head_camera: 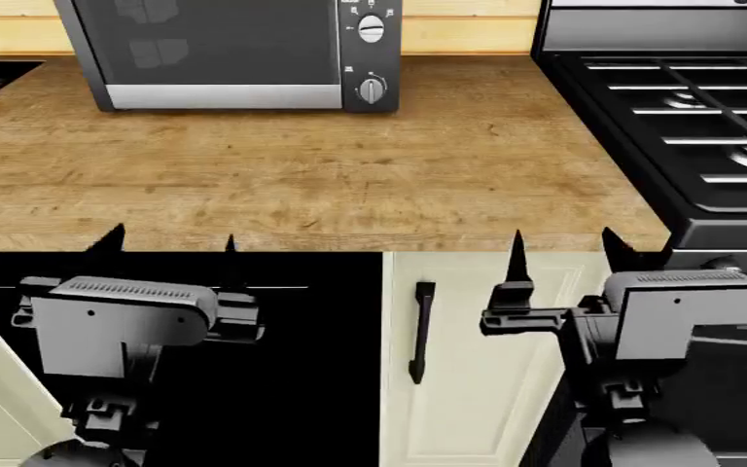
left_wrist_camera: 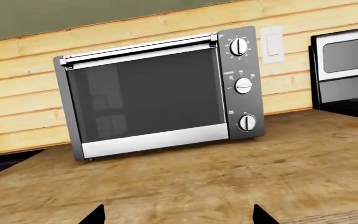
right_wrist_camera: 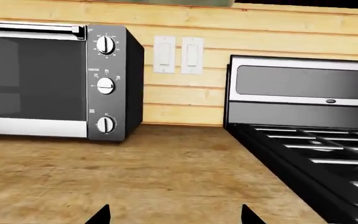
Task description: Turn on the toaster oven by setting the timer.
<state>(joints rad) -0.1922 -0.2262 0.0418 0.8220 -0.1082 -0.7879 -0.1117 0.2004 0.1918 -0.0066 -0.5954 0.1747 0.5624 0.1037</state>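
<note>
No legible text anywhere.
Small white markings on the black control panel (left_wrist_camera: 241, 84) of the toaster oven (left_wrist_camera: 148, 95), too fine to read: tick marks ringing the top dial (left_wrist_camera: 238, 46) from about 12 round to 6 o'clock, three tiny labels or icons around the middle dial (left_wrist_camera: 244, 85) at roughly 9, 11 and 1 o'clock, a short blurred word at 10 o'clock of the timer (left_wrist_camera: 247, 122). Same marks blurred in the right wrist view and cropped in the head view. Blank faces on the two wall switches (right_wrist_camera: 177, 55) and on the range (right_wrist_camera: 303, 93) back panel.
</note>
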